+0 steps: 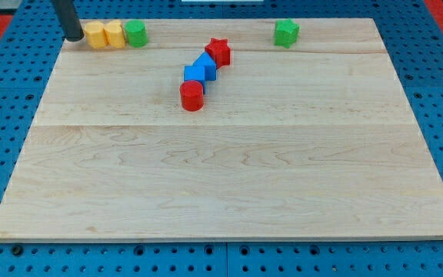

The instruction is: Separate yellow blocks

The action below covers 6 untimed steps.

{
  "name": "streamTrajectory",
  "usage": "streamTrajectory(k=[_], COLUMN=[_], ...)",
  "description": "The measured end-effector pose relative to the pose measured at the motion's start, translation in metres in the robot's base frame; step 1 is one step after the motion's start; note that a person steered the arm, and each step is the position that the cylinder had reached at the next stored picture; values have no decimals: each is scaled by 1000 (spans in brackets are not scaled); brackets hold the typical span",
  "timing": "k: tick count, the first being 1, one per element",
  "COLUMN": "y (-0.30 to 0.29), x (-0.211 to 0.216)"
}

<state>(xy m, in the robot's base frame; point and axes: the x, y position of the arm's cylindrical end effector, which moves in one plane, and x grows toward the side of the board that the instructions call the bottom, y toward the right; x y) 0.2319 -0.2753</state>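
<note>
Plainly, the separating is not yet done: the two yellow blocks [104, 35] sit touching each other at the upper left of the frame, with a green block [135, 33] against their right side. My tip [73, 36] rests just left of them. There is no pincer on this rod. The bench [229, 177] edge lies close above; open room spreads below.
</note>
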Motion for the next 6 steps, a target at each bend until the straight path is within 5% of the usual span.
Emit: streamTrajectory(k=[6], y=[44], x=[5])
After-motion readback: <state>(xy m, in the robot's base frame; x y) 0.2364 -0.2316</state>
